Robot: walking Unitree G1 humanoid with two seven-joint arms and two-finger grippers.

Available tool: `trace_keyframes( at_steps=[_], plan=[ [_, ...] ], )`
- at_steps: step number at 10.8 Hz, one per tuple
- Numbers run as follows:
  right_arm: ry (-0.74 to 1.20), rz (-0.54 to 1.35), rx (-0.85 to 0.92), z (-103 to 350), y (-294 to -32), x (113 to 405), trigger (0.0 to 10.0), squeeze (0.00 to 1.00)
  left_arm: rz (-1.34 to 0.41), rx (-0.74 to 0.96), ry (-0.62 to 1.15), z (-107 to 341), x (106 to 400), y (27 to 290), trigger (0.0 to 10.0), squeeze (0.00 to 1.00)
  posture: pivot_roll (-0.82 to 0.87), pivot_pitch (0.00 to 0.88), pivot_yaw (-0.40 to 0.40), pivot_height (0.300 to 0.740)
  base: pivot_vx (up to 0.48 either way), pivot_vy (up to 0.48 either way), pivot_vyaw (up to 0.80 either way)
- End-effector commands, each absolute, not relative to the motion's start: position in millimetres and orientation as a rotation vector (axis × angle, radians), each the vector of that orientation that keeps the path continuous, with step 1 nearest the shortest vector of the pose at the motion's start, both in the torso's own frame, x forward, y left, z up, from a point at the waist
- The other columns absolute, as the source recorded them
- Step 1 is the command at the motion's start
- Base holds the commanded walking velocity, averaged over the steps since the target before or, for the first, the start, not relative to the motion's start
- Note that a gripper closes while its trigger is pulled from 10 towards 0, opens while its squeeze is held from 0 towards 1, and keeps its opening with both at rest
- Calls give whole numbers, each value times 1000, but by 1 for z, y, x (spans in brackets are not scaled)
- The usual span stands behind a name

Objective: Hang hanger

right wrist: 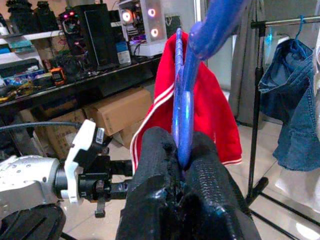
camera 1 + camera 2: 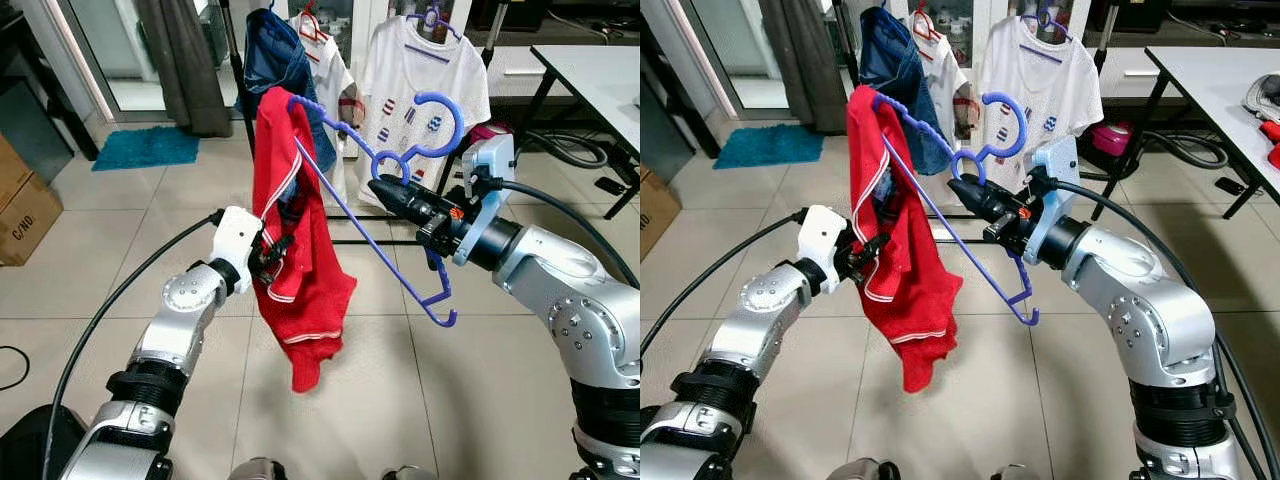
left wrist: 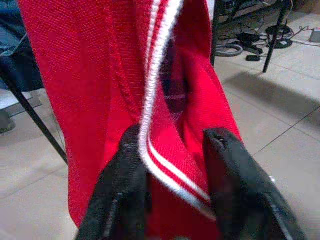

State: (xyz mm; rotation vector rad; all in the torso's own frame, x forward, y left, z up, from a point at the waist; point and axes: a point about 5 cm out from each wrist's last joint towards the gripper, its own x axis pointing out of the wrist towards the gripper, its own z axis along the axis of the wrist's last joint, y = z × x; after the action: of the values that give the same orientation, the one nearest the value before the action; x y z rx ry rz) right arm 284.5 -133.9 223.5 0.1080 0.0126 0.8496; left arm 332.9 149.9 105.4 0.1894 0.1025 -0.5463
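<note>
Nearest us, our left gripper (image 2: pixel 272 252) stands open around the red shirt (image 2: pixel 290 270) at its white-striped edge. At two o'clock our right gripper (image 2: pixel 385 187) clamps the blue hanger (image 2: pixel 372 150) below its hook. Open tiled floor (image 2: pixel 150 220) surrounds us; the clothes rack (image 2: pixel 238 90) stands at twelve, a table (image 2: pixel 600 75) at two.

A blue hanger (image 2: pixel 400 170) is seen, draped with a red shirt (image 2: pixel 290 250) trimmed in white stripes. Black fingers (image 3: pixel 125 195) are noted on silver arms. Behind, a white T-shirt (image 2: pixel 420 80) printed with small blue and red marks and a dark blue denim garment (image 2: pixel 280 60) are recorded. A teal mat (image 2: pixel 145 147) is observed on pale beige floor tiles (image 2: pixel 150 220).
</note>
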Motion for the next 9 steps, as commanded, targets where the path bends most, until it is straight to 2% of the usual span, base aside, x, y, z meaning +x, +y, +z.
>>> trace_keyframes(
  at_steps=[1, 4, 9],
  plan=[
    [-36, 865, 106, 233, -134, 280, 10000, 0, -549, 215, 108, 102, 330, 150, 0, 0, -167, 42, 100, 740, 0, 0, 0],
    [-29, 860, 107, 231, -135, 280, 10000, 0, -574, 218, 114, 97, 320, 147, 0, 0, -160, 27, 97, 740, 0, 0, 0],
    [-30, 861, 106, 231, -135, 281, 10000, 0, -568, 204, 118, 99, 323, 154, 0, 0, -161, 23, 95, 740, 0, 0, 0]
  ],
)
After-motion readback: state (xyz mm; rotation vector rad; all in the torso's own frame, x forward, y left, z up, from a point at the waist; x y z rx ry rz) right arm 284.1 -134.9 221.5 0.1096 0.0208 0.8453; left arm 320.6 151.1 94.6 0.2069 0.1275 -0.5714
